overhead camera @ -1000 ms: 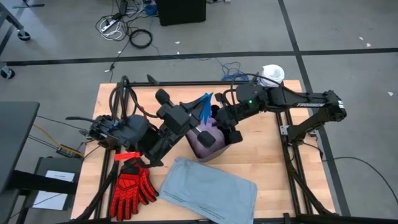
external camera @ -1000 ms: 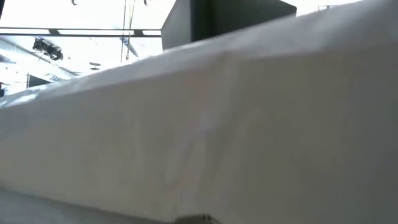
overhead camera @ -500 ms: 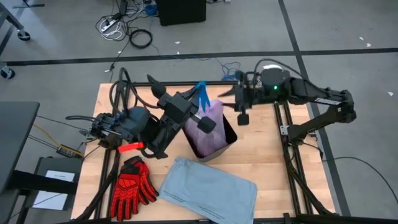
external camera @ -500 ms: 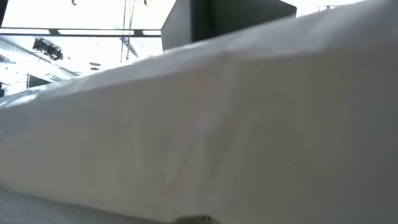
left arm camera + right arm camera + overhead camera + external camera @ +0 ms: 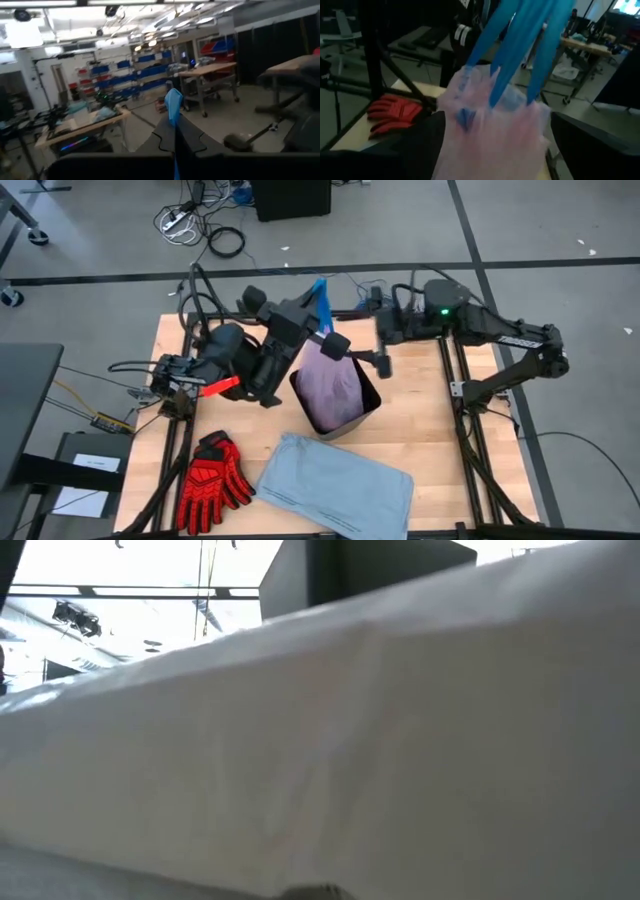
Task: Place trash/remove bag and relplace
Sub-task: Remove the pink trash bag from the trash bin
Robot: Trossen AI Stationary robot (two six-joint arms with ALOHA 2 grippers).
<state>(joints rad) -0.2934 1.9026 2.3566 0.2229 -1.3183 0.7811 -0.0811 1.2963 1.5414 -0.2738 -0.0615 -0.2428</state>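
Left gripper (image 5: 320, 300) is clamped on the blue ties (image 5: 319, 292), bag (image 5: 333, 385) hanging below it half out of the bin (image 5: 368, 402); lift straight up, while right gripper (image 5: 382, 360), probably parted, waits beside.

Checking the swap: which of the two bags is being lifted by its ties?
The pink bag, pulled up out of the black bin by the left gripper shut on its blue ties. The grey-blue bag lies flat on the table.
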